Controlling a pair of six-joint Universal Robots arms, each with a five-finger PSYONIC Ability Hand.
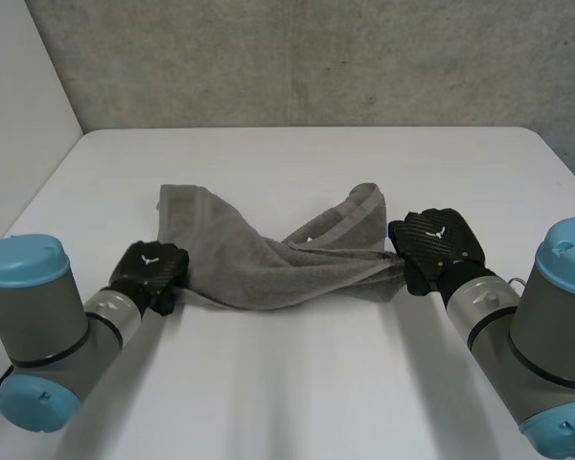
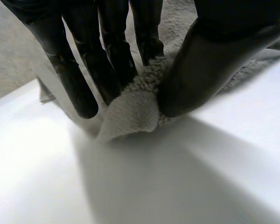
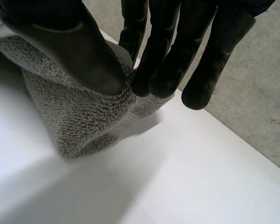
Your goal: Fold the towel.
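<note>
A grey towel (image 1: pixel 259 259) lies crumpled and twisted across the middle of the white table (image 1: pixel 297 383). My left hand (image 1: pixel 149 271) is at its near left corner. In the left wrist view the fingers (image 2: pixel 112 56) and thumb pinch that corner of the towel (image 2: pixel 130 112) just above the table. My right hand (image 1: pixel 439 244) is at the towel's right end. In the right wrist view its thumb (image 3: pixel 79 51) and fingers pinch a bunched edge of the towel (image 3: pixel 79 112), lifted a little off the table.
The table's (image 1: pixel 517 153) far edge meets a grey concrete wall (image 1: pixel 316 57). A pale wall panel (image 1: pixel 19 105) stands at the far left. Bare white table surface lies in front of the towel between my two arms.
</note>
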